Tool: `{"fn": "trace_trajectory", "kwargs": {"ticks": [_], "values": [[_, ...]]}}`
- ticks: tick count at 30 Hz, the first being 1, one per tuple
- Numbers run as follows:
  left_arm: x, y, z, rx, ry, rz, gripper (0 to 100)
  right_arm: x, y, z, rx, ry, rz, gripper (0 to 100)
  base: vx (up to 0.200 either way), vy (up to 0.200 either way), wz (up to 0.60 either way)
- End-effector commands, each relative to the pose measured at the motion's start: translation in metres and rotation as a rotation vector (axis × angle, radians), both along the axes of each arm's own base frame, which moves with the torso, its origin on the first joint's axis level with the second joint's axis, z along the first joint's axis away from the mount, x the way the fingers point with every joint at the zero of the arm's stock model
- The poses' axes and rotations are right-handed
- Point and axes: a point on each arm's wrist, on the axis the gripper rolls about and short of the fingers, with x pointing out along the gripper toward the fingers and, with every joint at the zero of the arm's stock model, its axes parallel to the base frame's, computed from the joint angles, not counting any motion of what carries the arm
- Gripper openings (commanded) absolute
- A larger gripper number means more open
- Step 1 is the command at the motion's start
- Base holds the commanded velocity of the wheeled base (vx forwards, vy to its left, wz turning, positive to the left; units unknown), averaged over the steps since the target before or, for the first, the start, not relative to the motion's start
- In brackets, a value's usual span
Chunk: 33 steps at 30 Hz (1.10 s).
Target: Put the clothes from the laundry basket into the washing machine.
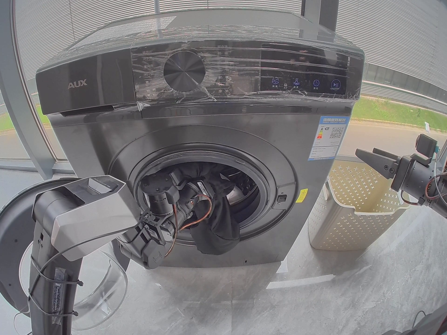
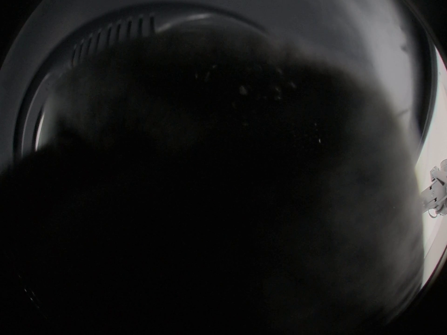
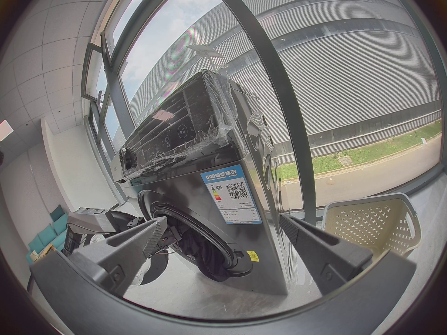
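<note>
**Site.** The floor [image 1: 326,294] is grey marbled tile. Full-height windows [image 1: 93,5] stand behind the machine. Outside are a building with a ribbed facade, a strip of grass and a road. The right wrist view shows white walls and a tiled ceiling.

**Markings.** Clear plastic wrap [image 1: 242,66] covers the control panel. The panel carries one round dial [image 1: 184,70] and four lit touch icons [image 1: 305,83]. One blue-and-white label [image 1: 328,138] with a square code is stuck to the front, at the upper right of the door opening. One small yellow sticker [image 1: 301,195] sits lower, beside the door latch. There is lettering on the drawer front.

**Items.** One washing machine [image 1: 195,131], front-loading. Its door [image 1: 14,238] stands open on the robot's left. One cream perforated laundry basket [image 1: 354,210] stands on the floor just to the machine's right. One dark garment [image 1: 219,229] lies in the door opening; part is inside the drum and part hangs over the lower rim.

**End effectors.** The left gripper [image 1: 201,190] is inside the door opening, against the garment. The cloth covers it, so whether it is open or closed cannot be told. The right gripper [image 1: 368,153] hangs above the basket, spread wide, holding nothing.
</note>
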Motion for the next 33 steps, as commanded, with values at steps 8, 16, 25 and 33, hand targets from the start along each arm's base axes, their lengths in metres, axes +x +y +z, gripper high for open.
{"fn": "trace_trajectory", "kwargs": {"ticks": [8, 16, 25, 33], "values": [[0.02, -0.007, -0.014, -0.03, -0.021, 0.007, 0, 0.004, 0.0, -0.005, -0.004, 0.021, -0.001, 100, 0.0, 0.0, 0.0], [0.033, -0.009, -0.016, -0.049, -0.06, 0.014, 0, 0.005, 0.0, -0.007, -0.005, 0.031, -0.003, 100, 0.0, 0.0, 0.0], [0.05, -0.009, 0.0, -0.106, -0.164, 0.029, 0, 0.006, 0.0, -0.008, -0.006, 0.037, -0.004, 100, 0.0, 0.0, 0.0], [0.055, -0.013, 0.007, -0.136, -0.219, 0.025, 0, 0.009, -0.002, -0.01, -0.01, 0.044, -0.017, 100, 0.0, 0.0, 0.0]]}}
